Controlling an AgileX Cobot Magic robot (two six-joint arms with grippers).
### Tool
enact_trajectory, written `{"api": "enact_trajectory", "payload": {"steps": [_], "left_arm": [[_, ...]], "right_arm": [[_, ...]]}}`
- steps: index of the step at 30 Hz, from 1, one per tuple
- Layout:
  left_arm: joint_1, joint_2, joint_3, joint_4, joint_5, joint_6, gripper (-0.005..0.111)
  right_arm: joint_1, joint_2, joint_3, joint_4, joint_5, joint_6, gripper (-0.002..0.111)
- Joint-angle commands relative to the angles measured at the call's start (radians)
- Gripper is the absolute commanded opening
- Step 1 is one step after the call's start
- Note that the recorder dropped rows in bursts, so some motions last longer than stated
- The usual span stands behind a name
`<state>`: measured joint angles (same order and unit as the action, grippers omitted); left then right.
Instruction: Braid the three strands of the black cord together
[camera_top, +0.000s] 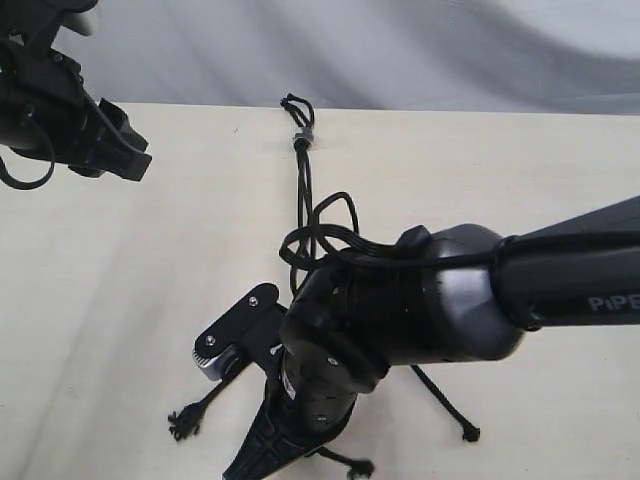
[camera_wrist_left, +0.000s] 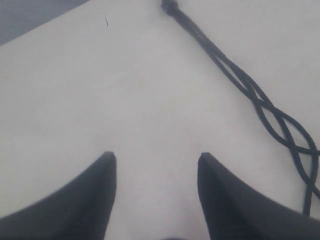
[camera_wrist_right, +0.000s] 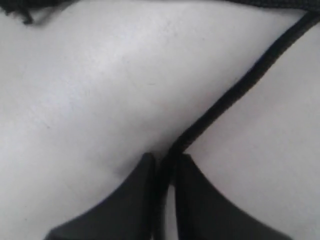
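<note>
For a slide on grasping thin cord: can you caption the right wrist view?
Close-up of the right gripper, jaws closing on one black strand that runs across the pale table.

Blk right end effector (camera_wrist_right: 164, 161), grey wrist collar (camera_top: 490, 310).

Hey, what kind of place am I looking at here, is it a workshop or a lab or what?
Probably a robotics lab or test bench: a pale table, a plain grey backdrop behind it, and a left arm and right arm over a black cord.
</note>
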<state>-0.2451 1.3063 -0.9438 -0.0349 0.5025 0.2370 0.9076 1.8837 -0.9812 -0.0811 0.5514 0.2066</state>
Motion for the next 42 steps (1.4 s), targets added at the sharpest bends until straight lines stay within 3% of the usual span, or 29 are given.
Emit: {"api": "enact_trajectory", "payload": {"steps": [1, 7, 11, 18, 23, 28, 33, 37, 42], "left_arm": [[0.003, -0.008, 0.007, 0.005, 0.002, 0.003, 0.049], [0.003, -0.008, 0.007, 0.005, 0.002, 0.003, 0.049], [0.003, -0.008, 0.007, 0.003, 0.002, 0.003, 0.049], [0.003, -0.003, 0.007, 0.003, 0.002, 0.003, 0.049], [0.003, -0.003, 0.007, 0.003, 0.002, 0.003, 0.049], [0.003, -0.003, 0.007, 0.003, 0.002, 0.003, 0.049], [0.003, -0.004, 0.007, 0.001, 0.002, 0.003, 0.049], [0.003, -0.004, 0.007, -0.002, 0.002, 0.003, 0.049], [0.003, -0.004, 0.007, -0.002, 0.002, 0.001, 0.049]], "right_arm": [[0.001, -0.010, -0.002, 0.040, 0.008, -0.058, 0.000], [-0.037, -0.098, -0.041, -0.140, 0.085, -0.074, 0.000], [-0.121, -0.107, -0.041, -0.292, 0.077, -0.074, 0.000], [-0.290, 0.016, -0.041, -0.295, -0.028, -0.074, 0.000], [-0.330, 0.065, -0.041, -0.293, -0.046, -0.074, 0.000], [-0.295, 0.062, -0.041, -0.199, 0.065, -0.070, 0.000], [-0.167, 0.058, -0.041, -0.042, 0.129, -0.183, 0.000], [-0.061, 0.013, -0.041, -0.044, 0.095, -0.198, 0.000], [-0.082, -0.081, -0.041, -0.085, 0.053, -0.186, 0.000]]}}
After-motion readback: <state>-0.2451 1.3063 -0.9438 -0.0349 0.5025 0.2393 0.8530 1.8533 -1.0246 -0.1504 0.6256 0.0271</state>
